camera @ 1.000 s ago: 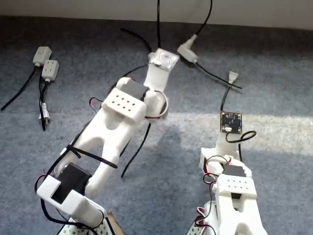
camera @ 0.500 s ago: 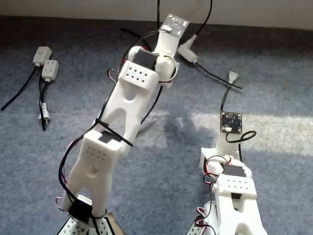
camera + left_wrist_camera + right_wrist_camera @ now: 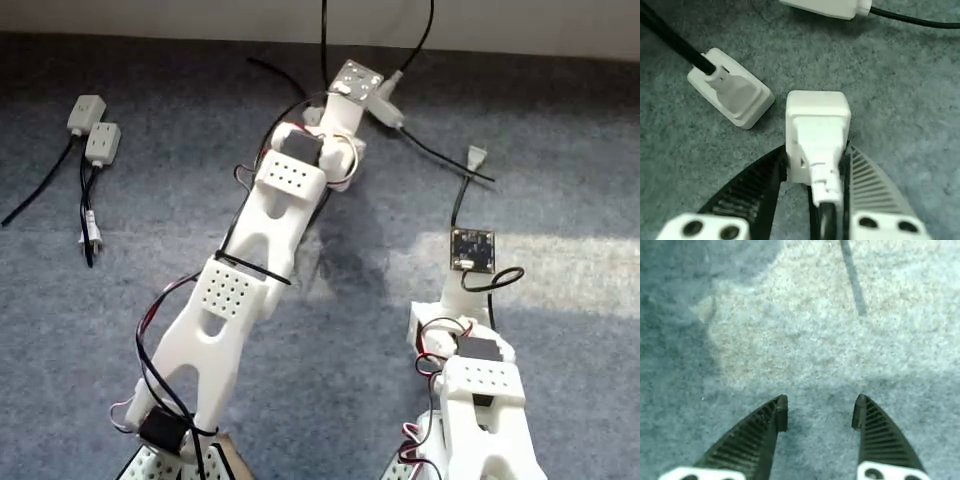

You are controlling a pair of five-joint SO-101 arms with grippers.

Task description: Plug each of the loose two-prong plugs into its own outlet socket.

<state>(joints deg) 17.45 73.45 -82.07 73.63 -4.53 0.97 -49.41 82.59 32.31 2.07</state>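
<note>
Left wrist view: the left end effector [image 3: 816, 152] pinches a white connector [image 3: 817, 125] by its sides, with the cord end toward the wrist.
Whether the held connector touches the grey tabletop [image 3: 900, 90] cannot be told. A second connector [image 3: 730, 92] with a black cord lies just beside it and a third connector [image 3: 825, 6] lies farther off, making three here. In the high view, a pale block [image 3: 86, 112] and a second block [image 3: 102, 143] sit side by side at far left. A white plug [image 3: 91, 236] lies near them, and a small plug [image 3: 477, 155] lies right of centre. The right end effector [image 3: 820, 415] hangs spread above the tabletop.
</note>
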